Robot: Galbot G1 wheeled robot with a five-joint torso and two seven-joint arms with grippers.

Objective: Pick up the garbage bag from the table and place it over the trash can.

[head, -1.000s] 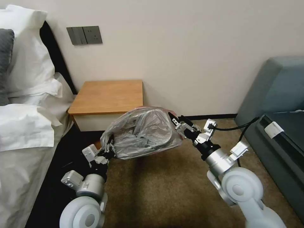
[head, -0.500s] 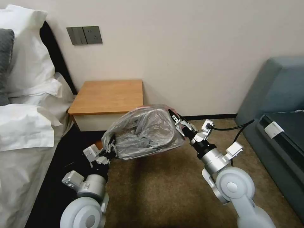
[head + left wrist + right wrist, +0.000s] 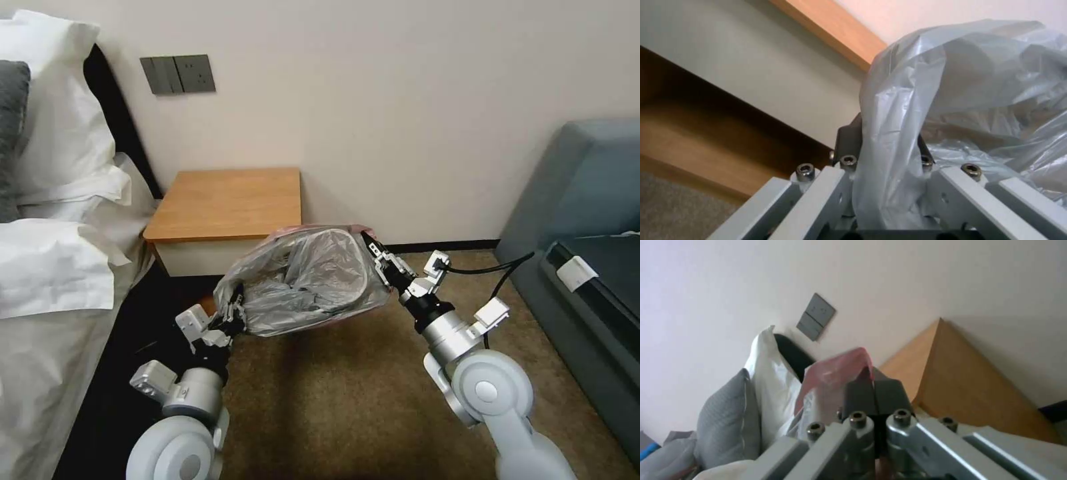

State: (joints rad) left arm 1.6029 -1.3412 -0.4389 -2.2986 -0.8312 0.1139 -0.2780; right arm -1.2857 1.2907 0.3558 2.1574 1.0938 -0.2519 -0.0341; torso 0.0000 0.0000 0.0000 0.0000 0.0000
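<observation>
The garbage bag (image 3: 303,280) hangs in the air, stretched between the two end effectors, in front of the front right corner of the tabletop (image 3: 227,203) and above the brown carpet (image 3: 347,393). It is grey and crinkled, its mouth is spread open toward the camera of the head, and a pinkish rim runs along its upper edge. What stands under the bag is hidden by the plastic.

The tabletop is orange-brown wood and carries nothing. Under it is a white drawer front (image 3: 200,257), and in the left wrist view a lower wooden shelf (image 3: 698,133) shows below this front. The nightstand stands against a cream wall (image 3: 400,100) with a dark switch plate (image 3: 178,74). A bed with white pillows (image 3: 53,133) lies beside its left edge, and a grey-blue sofa (image 3: 587,200) is well apart on the right.

The left end effector (image 3: 230,313) is low, near the front of the nightstand, pointing forward. Its fingers are closed on the left side of the bag; in the left wrist view the plastic (image 3: 951,100) passes between them. The right end effector (image 3: 377,257) reaches forward and to the left from the right arm, higher than the left one. Its fingers (image 3: 873,393) are pressed together on the pinkish rim (image 3: 835,373) of the bag.
</observation>
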